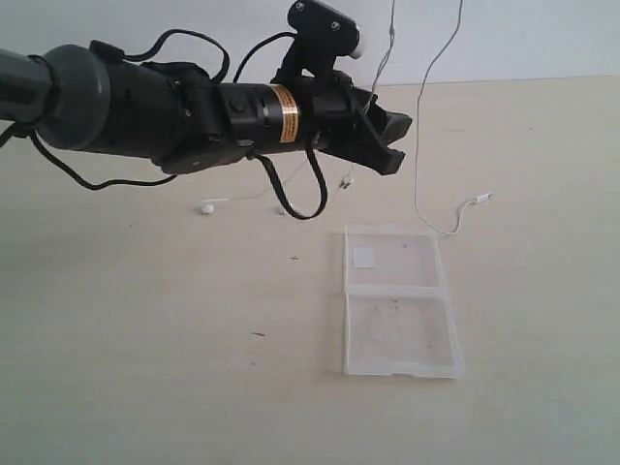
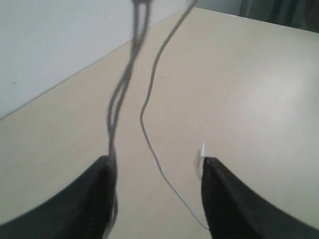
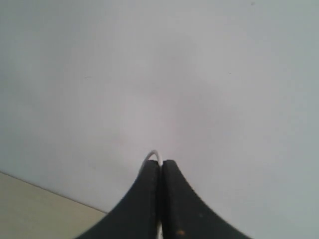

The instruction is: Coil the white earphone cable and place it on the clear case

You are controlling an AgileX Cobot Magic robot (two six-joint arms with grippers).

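Note:
The white earphone cable [image 1: 416, 155] hangs in two strands from above the exterior view. Its plug [image 1: 481, 199] lies on the table, and its earbuds [image 1: 206, 206] [image 1: 346, 182] sit near the left arm. My left gripper [image 1: 399, 143] is open above the table behind the clear case [image 1: 397, 360], whose far half holds a white sticker [image 1: 364, 256]. In the left wrist view the gripper [image 2: 157, 162] is open; a doubled strand [image 2: 124, 89] runs along one finger [image 2: 94, 199] and a single strand [image 2: 149, 124] passes between the fingers. My right gripper [image 3: 161, 163] is shut on a small loop of cable [image 3: 153, 155]; it is outside the exterior view.
The beige table [image 1: 145, 320] ends at a white wall [image 1: 542, 39] at the back. The left arm's black body [image 1: 194, 107] stretches across the upper left of the exterior view and hides part of the cable. The case lies open and flat at the centre right.

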